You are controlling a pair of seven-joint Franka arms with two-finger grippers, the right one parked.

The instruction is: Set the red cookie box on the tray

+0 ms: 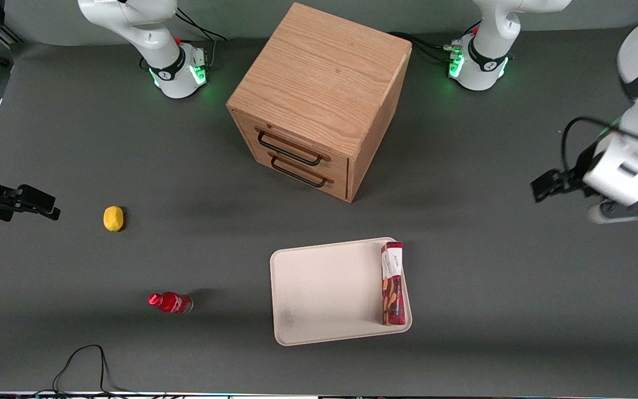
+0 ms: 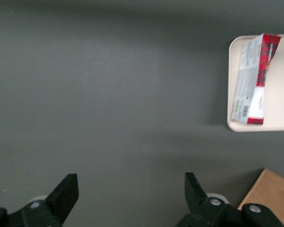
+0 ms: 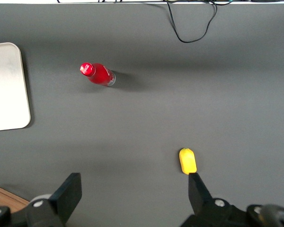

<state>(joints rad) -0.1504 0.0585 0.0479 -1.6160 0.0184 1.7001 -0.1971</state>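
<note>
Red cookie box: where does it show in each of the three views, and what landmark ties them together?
Front view: red cookie box lies on the tray, along its edge toward the working arm.
Left wrist view: box on the tray's rim, away from the open tool.
Right wrist view: not in it.
Shared landmark: the tray.

One red cookie box (image 1: 392,283) lying on one cream tray (image 1: 319,288), one wooden cabinet (image 1: 319,100) with two drawers, one yellow lemon (image 1: 113,218), one small red bottle (image 1: 170,302), one dark bench (image 1: 518,288), one working gripper (image 2: 130,198) above the bench toward the working arm's end, jaws apart.
</note>
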